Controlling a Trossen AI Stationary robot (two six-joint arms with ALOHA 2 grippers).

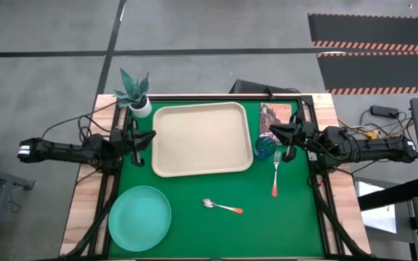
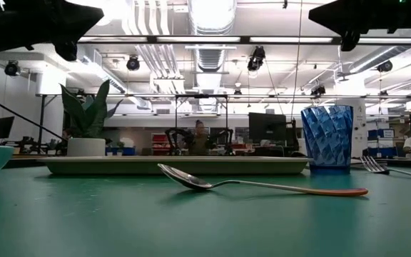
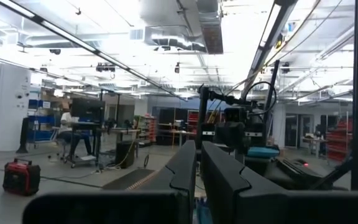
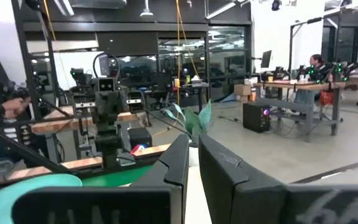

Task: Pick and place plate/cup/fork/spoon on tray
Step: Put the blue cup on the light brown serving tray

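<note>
Resting on the green mat of the desk (image 1: 194, 232), the tray (image 1: 202, 138) lies empty at the centre rear. The plate (image 1: 140, 217) sits near the front-left corner, well apart from the tray. The spoon (image 1: 222, 206) lies in front of the tray, bowl toward the plate. The fork (image 1: 276, 174) lies just right of the tray, tines pointing rearward, near the cup (image 1: 264, 146), which stands upright just beside the tray's right rim. A white pot with a plant (image 1: 136, 94) stands at the rear left corner.

Left gripper (image 1: 145, 139) hovers beside the tray's left rim, fingers (image 3: 185, 177) pressed nearly together. Right gripper (image 1: 278, 133) hovers above the cup, fingers (image 4: 219, 171) likewise close together, holding nothing.
</note>
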